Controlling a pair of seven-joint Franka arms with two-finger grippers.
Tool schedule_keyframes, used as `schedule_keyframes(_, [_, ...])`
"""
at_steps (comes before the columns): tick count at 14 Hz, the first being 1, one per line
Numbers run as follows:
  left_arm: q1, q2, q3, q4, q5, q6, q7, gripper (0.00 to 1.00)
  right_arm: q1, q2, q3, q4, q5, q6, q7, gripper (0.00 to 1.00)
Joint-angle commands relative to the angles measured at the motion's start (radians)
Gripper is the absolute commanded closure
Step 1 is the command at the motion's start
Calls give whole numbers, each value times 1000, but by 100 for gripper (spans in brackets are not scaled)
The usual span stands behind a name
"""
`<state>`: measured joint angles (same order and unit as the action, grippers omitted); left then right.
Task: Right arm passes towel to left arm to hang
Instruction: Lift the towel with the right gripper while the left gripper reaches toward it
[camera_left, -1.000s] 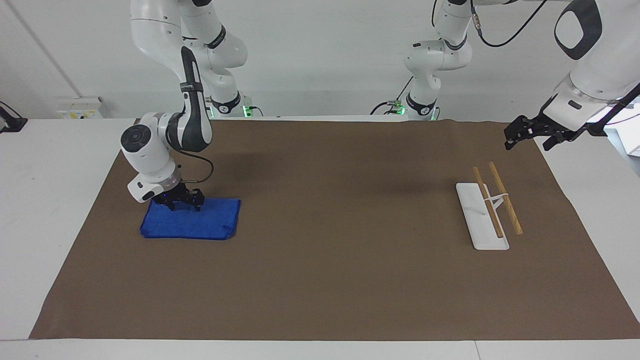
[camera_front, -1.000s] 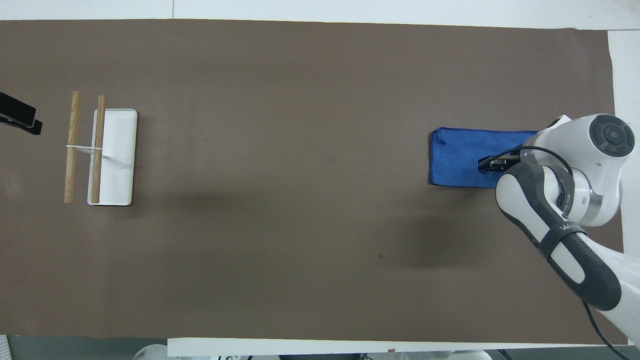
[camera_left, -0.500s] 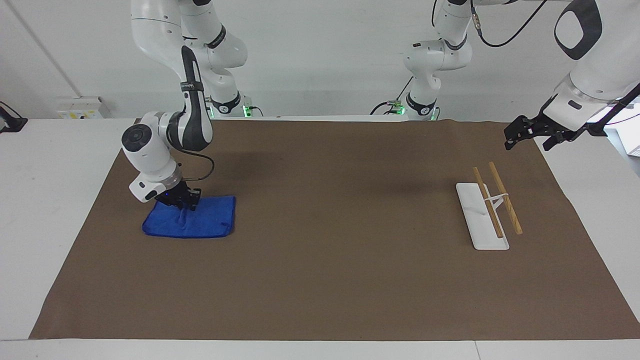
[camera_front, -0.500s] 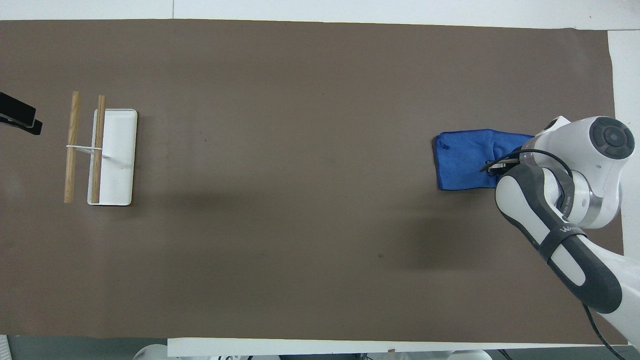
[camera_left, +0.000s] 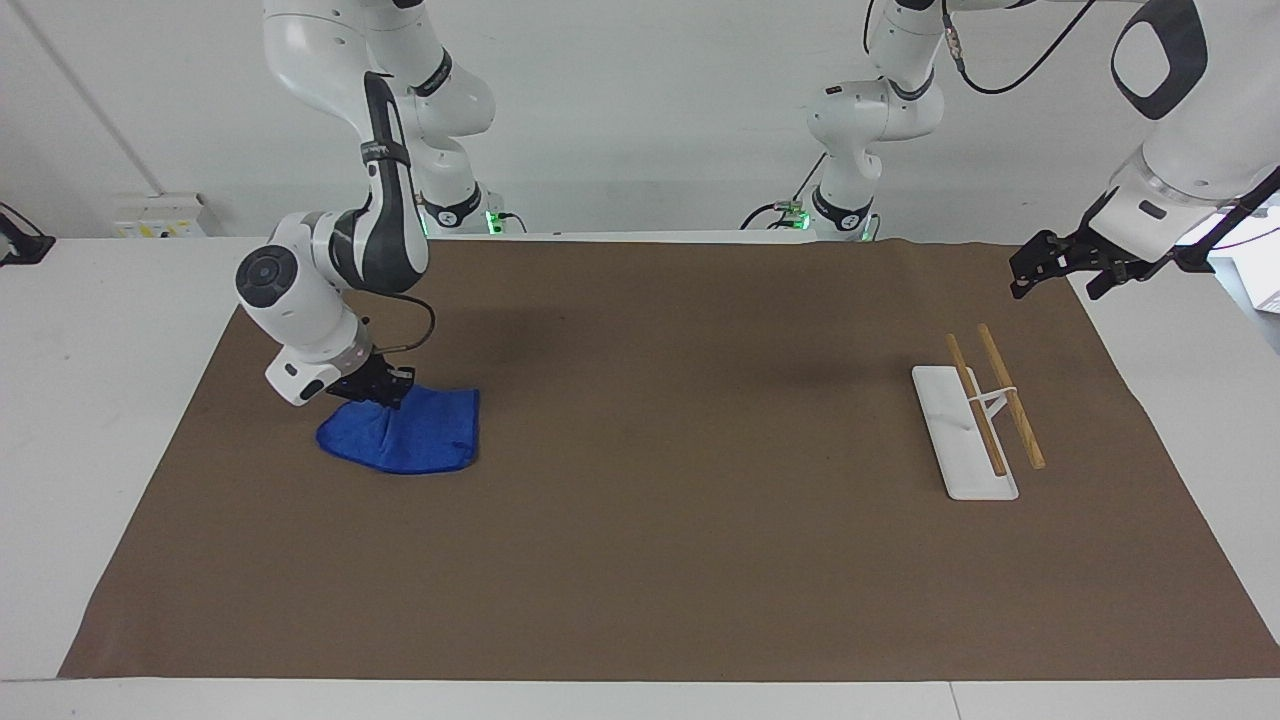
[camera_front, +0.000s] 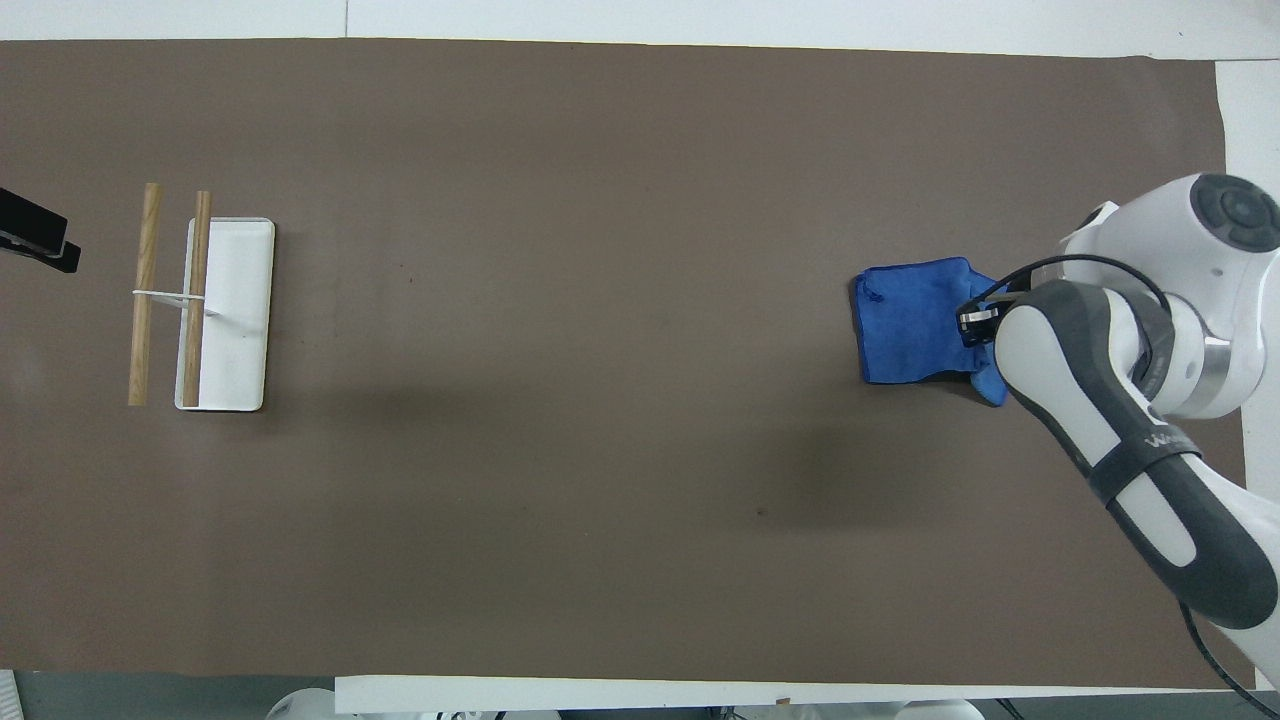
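Note:
The royal-blue towel (camera_left: 415, 435) lies bunched on the brown mat at the right arm's end of the table; it also shows in the overhead view (camera_front: 910, 320). My right gripper (camera_left: 380, 392) is shut on the towel's edge nearer the robots and lifts that edge while the rest drags on the mat; in the overhead view the gripper (camera_front: 975, 322) is mostly hidden under the arm. My left gripper (camera_left: 1060, 265) waits in the air near the mat's corner at the left arm's end, with only its tip in the overhead view (camera_front: 40, 245).
A white-and-wood rack (camera_left: 980, 415) with two wooden bars stands on the mat at the left arm's end; it also shows in the overhead view (camera_front: 200, 300). The brown mat (camera_left: 680, 450) covers most of the white table.
My right gripper closed on the towel's near edge and raised it. The towel went from flat to bunched and slid a little toward the middle of the table. The left arm stayed still.

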<state>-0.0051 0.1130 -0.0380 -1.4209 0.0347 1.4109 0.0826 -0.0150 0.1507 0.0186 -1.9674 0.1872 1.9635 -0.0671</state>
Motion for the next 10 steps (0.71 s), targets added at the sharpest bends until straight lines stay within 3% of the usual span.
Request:
schedule_keyframes(1, [-13,-35,4,-42,8,15,-125,0,6,7,36,105,157,-112,113,100])
schedule_keyframes(4, [-128,-81,-2,-142,7,107,-424,0,97,4,60,111,378,-98,439,100])
schedule_keyframes(7, [-283,-127,-3,-271,-28,276,-846,0,249,6,60,111,568,50,672,100])
schedule_keyframes(10, [-421,-109,-3,-311,-38,382,-1247,0,305,6,60,110,722,86,786,100])
